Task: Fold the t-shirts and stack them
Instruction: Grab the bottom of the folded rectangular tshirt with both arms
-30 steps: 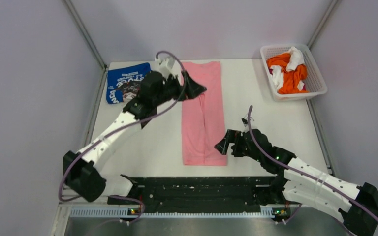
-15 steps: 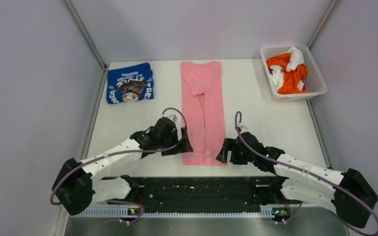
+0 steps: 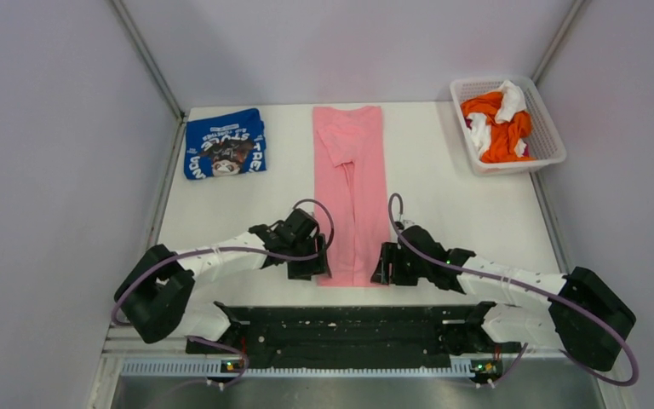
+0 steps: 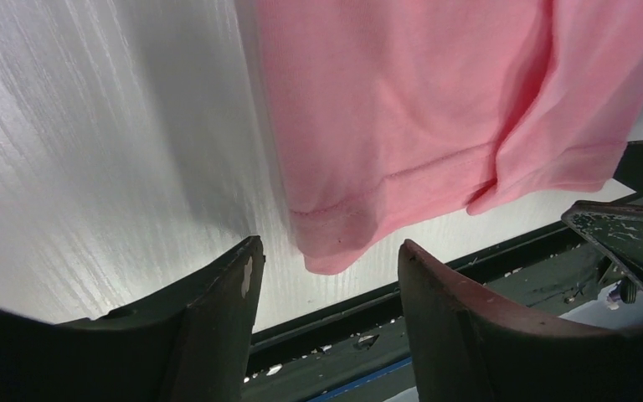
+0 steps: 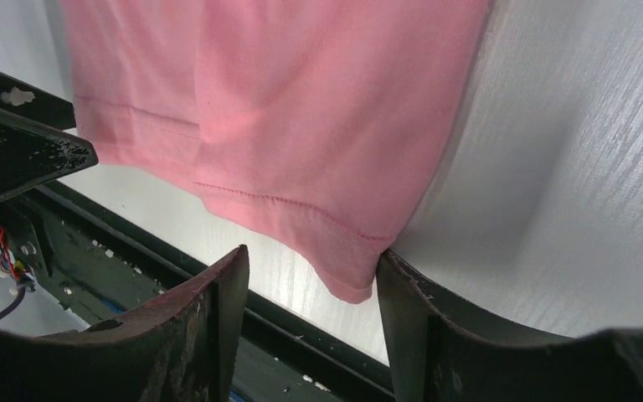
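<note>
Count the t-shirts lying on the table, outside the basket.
2. The pink t-shirt, folded into a long strip, lies in the middle; the blue t-shirt, folded, sits at the far left corner. Bunched orange and white cloth in the basket may hide more.

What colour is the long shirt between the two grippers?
Light pink shirt, clearest in the top external view.

Bright, even overhead light keeps the top view sharp — in both wrist views streaky glare crosses the white table and a soft grey shadow hugs the edge of the pink t-shirt
</note>
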### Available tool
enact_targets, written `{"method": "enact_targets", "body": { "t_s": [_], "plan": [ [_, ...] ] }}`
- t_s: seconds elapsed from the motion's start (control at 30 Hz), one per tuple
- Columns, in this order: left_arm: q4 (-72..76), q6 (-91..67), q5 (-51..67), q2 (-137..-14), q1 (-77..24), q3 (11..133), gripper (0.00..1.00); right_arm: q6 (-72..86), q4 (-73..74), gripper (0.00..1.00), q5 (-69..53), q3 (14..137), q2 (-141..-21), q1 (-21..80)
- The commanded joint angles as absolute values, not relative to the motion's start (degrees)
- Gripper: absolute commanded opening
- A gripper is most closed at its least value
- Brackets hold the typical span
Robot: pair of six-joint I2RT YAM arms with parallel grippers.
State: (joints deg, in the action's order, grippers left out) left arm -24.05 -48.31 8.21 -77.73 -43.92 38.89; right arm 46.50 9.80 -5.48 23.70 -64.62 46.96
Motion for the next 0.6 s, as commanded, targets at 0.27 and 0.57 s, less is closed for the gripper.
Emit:
{"method": "enact_targets", "body": {
  "t_s": [0.27,0.57],
  "plan": [
    [-23.6,-46.8,9.7,-82.8,-44.8,40.0,0.43,46.6,13.0,0.47,-3.3,25.1,-65.8,46.6],
    [-28.2,-46.6,5.9,-80.6,-44.7,40.3,0.0,49.0,14.2,0.0,-2.7,23.4,-65.0,46.6]
  ]
}}
